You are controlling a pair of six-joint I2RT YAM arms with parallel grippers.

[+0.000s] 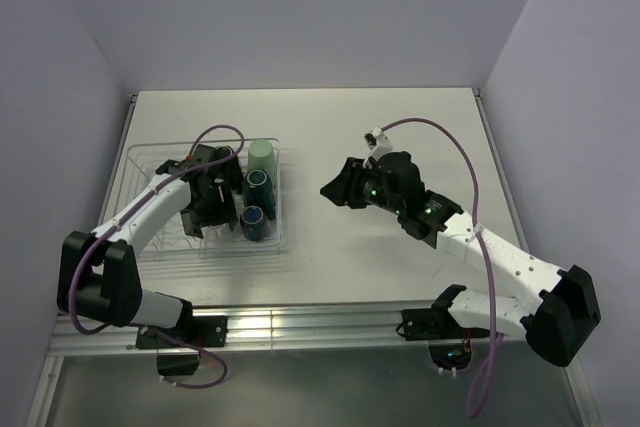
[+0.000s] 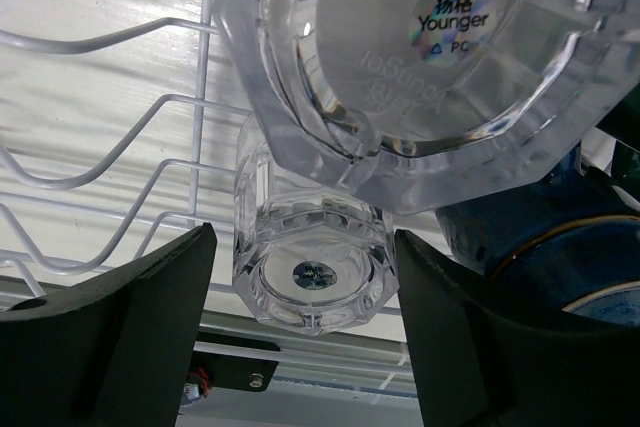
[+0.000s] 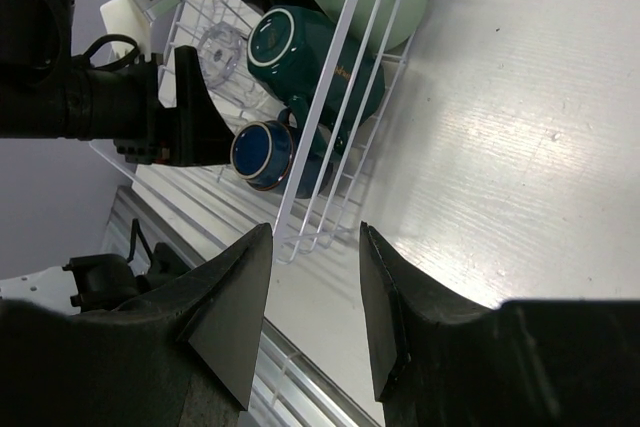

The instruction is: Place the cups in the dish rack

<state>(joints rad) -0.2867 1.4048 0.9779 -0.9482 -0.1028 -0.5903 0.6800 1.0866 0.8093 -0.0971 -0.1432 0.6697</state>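
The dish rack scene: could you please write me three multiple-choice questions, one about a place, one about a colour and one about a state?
1. Where is the right tool?
A) above the table, right of the dish rack
B) inside the rack
C) touching the back wall

2. What colour is the tumbler at the rack's far right corner?
A) red
B) yellow
C) mint green

3. In what state is the right tool?
A) shut on a mug
B) open and empty
C) shut on a spoon

Answers:
1 A, the top view shows it over bare table beside the rack.
2 C, it shows pale green from above.
3 B, its wrist view shows the jaws apart with nothing between.
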